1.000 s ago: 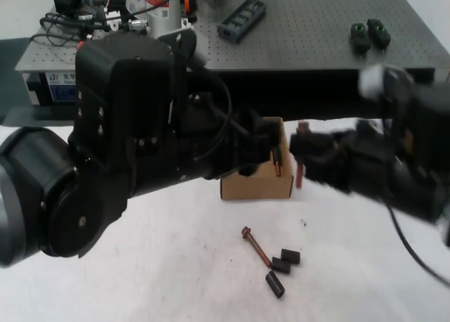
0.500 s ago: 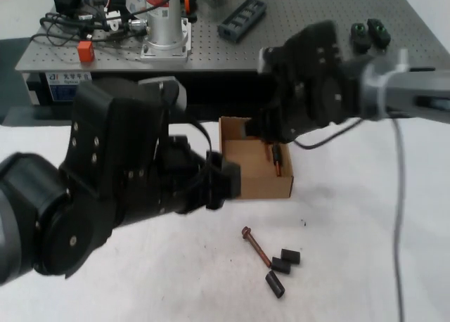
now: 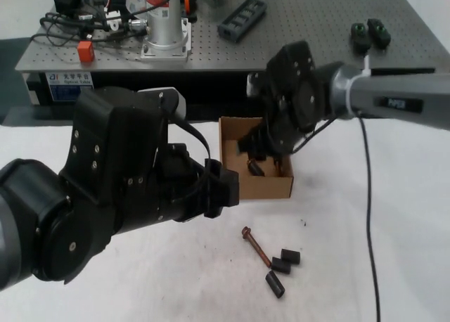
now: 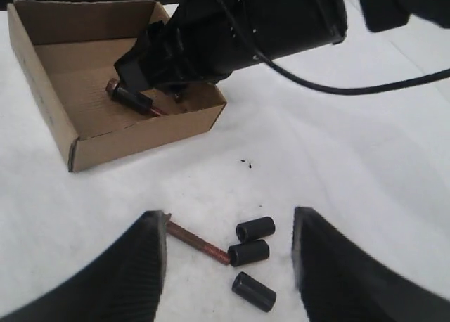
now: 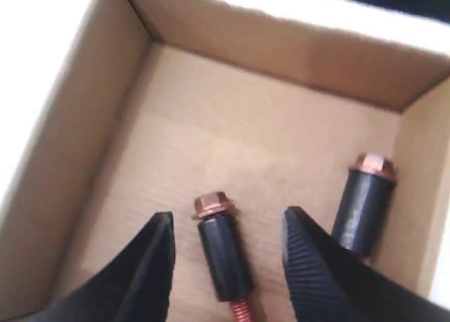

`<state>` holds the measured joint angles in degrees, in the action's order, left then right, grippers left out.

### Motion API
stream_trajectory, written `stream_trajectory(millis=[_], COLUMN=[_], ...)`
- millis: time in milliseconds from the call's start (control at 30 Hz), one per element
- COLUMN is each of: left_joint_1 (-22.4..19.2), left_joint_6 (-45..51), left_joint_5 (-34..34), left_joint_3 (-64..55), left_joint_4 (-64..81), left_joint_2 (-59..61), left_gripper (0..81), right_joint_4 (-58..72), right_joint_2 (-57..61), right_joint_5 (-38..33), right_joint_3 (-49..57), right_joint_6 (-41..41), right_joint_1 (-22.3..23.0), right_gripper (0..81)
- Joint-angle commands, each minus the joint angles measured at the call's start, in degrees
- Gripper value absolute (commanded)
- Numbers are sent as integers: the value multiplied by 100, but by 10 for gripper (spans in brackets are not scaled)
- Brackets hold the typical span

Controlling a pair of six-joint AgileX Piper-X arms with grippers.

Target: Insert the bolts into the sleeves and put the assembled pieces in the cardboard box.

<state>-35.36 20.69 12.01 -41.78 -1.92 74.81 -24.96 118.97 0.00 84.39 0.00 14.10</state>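
Note:
The cardboard box (image 3: pixel 257 188) stands mid-bench. My right gripper (image 3: pixel 264 152) is lowered into the box and is open. An assembled piece (image 5: pixel 223 255), a copper bolt in a black sleeve, lies on the box floor (image 5: pixel 211 125) loose between its fingers (image 5: pixel 151 273). A second assembled piece (image 5: pixel 361 202) rests against the box wall. In front of the box lie a loose bolt (image 3: pixel 256 247) and three black sleeves (image 3: pixel 281 266). My left gripper (image 4: pixel 228 262) hovers open over that bolt (image 4: pixel 198 242) and those sleeves (image 4: pixel 249 252), touching none.
The box (image 4: pixel 140 136) is open-topped with low walls. Behind the white cloth is a perforated metal table (image 3: pixel 316 27) with a black tray (image 3: pixel 241 18), cables and small black parts (image 3: pixel 369 34). The left arm's bulky body (image 3: pixel 105 195) fills the near left.
The right gripper carried an assembled piece from beside the box to above it, lowered in and let go. The left arm drew back from the box toward the near left.

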Motion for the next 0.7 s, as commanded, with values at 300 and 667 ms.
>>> stream_trajectory(millis=[300, 667], left_joint_1=[4, 4], left_joint_6=[-18, -42], left_joint_5=[-255, -293], left_joint_3=[-16, -8], left_joint_4=[26, -14], left_joint_2=[-63, -63], left_gripper=[393, 393], right_joint_4=[-2287, -1914], right_joint_2=[-2204, -980], right_joint_5=[-353, -283], right_joint_3=[-1064, -1133], right_joint_6=[-1034, -1074], right_joint_1=[347, 943], right_gripper=[302, 302])
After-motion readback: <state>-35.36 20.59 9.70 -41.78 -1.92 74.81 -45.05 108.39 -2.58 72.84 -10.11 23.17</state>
